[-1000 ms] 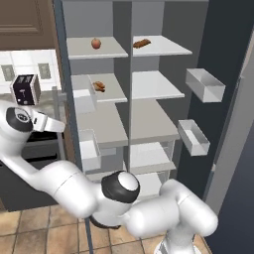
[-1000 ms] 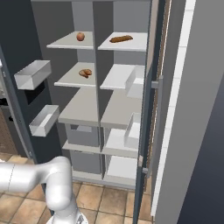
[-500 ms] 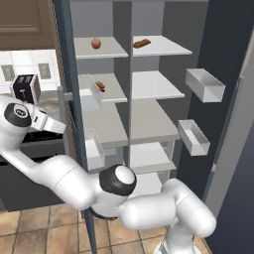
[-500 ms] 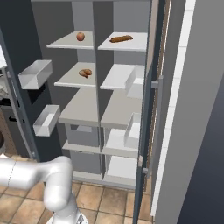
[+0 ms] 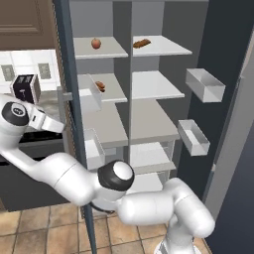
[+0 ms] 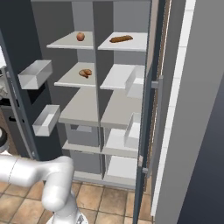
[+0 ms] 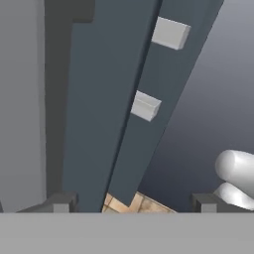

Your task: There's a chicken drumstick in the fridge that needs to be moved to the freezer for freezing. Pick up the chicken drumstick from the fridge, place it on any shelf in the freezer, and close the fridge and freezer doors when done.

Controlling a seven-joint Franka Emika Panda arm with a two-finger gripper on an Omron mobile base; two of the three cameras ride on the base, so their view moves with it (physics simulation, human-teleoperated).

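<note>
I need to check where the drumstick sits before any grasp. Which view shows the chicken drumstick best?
The right base view: the chicken drumstick lies unobstructed on its shelf. In the left base view a door bin partly crowds it.

Matt slate-blue doors (image 5: pixel 67 74), smooth pale matt shelves (image 5: pixel 158 45), opaque white plastic-looking door bins (image 5: pixel 204 84), a glossy chicken drumstick (image 5: pixel 99 86).

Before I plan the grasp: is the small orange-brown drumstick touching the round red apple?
Apart. In the right base view the drumstick lies on the second shelf, while the apple sits one shelf higher.
</note>
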